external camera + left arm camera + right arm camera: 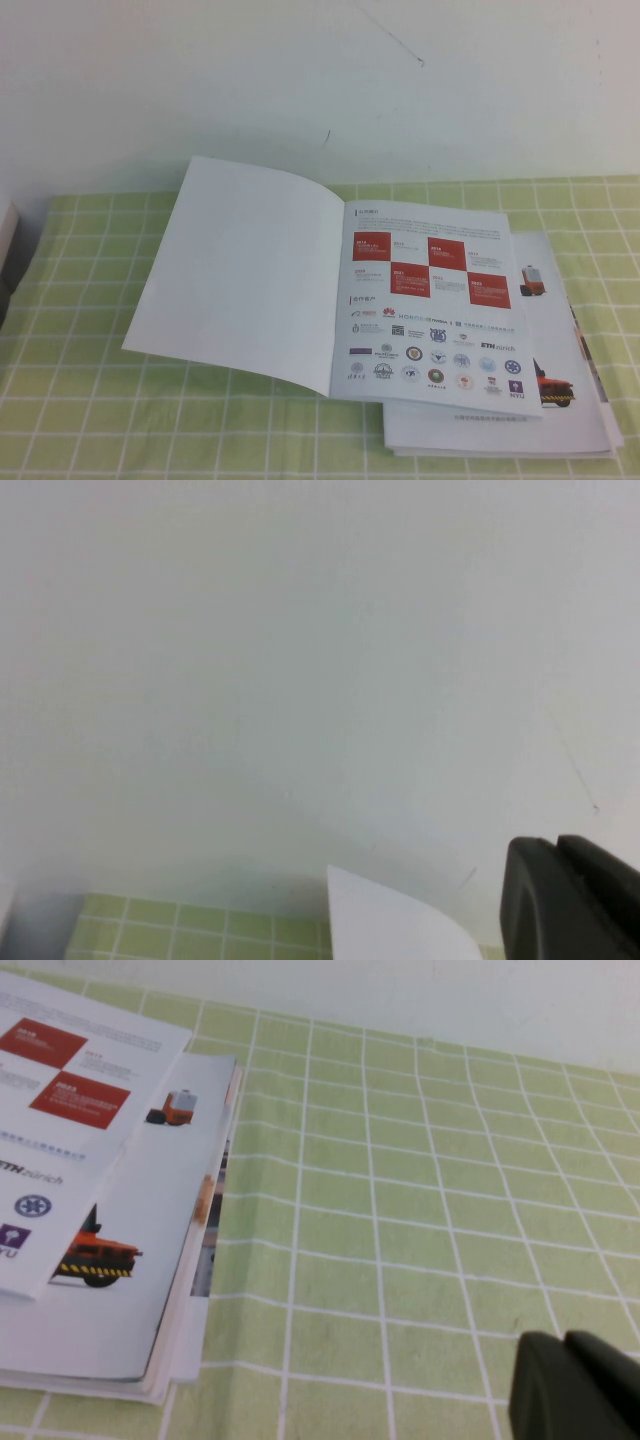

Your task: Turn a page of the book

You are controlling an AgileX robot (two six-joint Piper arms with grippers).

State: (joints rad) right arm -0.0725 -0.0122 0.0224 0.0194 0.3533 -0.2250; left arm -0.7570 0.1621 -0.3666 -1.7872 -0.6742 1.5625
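Note:
The book [432,300] lies open on the green checked cloth, showing a page with red squares and logos. The page [240,270], the cover leaf, is turned over to the left with its plain white side up and its far edge lifted a little. Neither gripper shows in the high view. My left gripper [558,858] is shut and empty, held above the table's left side and facing the wall, with a curled corner of the page [392,922] below it. My right gripper [563,1348] is shut and empty over bare cloth, to the right of the book [70,1090].
The book rests on a stack of other brochures [565,405] with orange vehicle pictures, also seen in the right wrist view [110,1300]. The green checked cloth [80,400] covers the table. A white wall [300,80] stands behind. A pale object [5,235] sits at the left edge.

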